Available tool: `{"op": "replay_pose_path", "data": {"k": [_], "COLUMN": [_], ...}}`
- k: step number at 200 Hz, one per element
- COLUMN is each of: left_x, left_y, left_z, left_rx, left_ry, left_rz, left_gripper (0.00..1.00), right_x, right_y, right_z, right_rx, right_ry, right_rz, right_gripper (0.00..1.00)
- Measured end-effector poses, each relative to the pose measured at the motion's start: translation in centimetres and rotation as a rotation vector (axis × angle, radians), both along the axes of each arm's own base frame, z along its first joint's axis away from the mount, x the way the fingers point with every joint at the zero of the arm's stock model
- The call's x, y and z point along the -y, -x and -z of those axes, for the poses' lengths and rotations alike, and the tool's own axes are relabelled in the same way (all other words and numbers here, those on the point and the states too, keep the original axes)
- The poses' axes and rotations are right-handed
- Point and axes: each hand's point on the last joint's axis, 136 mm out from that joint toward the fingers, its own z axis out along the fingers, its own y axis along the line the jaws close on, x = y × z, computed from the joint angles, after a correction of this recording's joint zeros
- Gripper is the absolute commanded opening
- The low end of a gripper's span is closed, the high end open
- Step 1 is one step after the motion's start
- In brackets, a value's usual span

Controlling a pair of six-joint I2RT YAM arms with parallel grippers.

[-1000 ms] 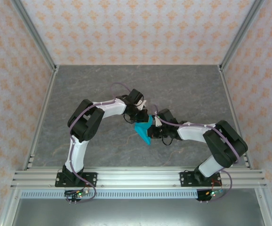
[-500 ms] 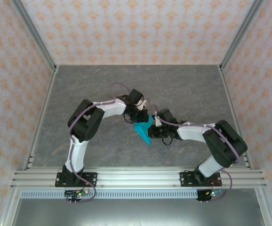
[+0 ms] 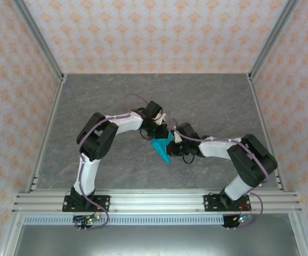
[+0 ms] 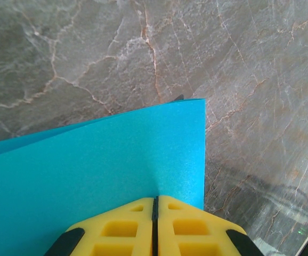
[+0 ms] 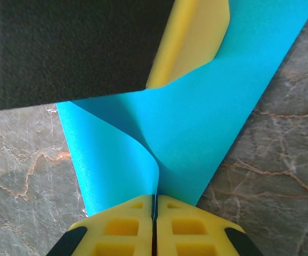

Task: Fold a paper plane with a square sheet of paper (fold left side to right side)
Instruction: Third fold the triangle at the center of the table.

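The cyan-blue square sheet of paper point(image 3: 162, 147) lies bent between both grippers on the middle of the table. My left gripper point(image 4: 155, 199) is shut on one edge of the sheet point(image 4: 90, 165), near its corner. My right gripper point(image 5: 154, 197) is shut on another edge, where the sheet point(image 5: 196, 128) curls into a loose fold. In the right wrist view the left gripper's yellow finger point(image 5: 191, 40) pinches the far end of the sheet. From above, the left gripper point(image 3: 163, 129) and the right gripper point(image 3: 171, 140) stand close together over the paper.
The grey marbled table point(image 3: 207, 101) lies beneath, ringed by patterned walls. An aluminium rail point(image 3: 154, 201) runs along the near edge with both arm bases on it.
The right arm has shifted slightly left, and its elbow has moved a little. The paper and the left arm stay about where they were.
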Motion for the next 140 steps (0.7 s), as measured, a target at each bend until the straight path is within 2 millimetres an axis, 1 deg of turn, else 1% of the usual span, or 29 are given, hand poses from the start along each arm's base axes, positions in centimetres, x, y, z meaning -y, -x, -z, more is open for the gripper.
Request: {"op": "replay_pose_path", "data": {"k": [27, 58, 92, 118, 140], "left_x": [0.0, 0.0, 0.1, 0.0, -0.2], "left_y": [0.0, 0.0, 0.0, -0.7, -2.1], "left_z": [0.0, -0.2, -0.7, -1.8, -3.4], "left_rx": [0.000, -0.004, -0.017, -0.012, 0.015], "left_ry": [0.000, -0.006, -0.038, -0.048, -0.037], "left_rz": [0.000, 0.004, 0.023, 0.033, 0.025], "left_gripper": [0.11, 0.16, 0.18, 0.20, 0.24], "right_x": [0.0, 0.0, 0.1, 0.1, 0.0], "right_y": [0.1, 0.0, 0.1, 0.1, 0.1], "right_z": [0.1, 0.1, 0.1, 0.1, 0.2], "right_rx": [0.003, 0.007, 0.012, 0.014, 0.011], "right_ry": [0.007, 0.026, 0.040, 0.045, 0.051], "right_rz": [-0.006, -0.017, -0.029, -0.037, -0.043], "right_gripper": [0.08, 0.08, 0.08, 0.08, 0.08]}}
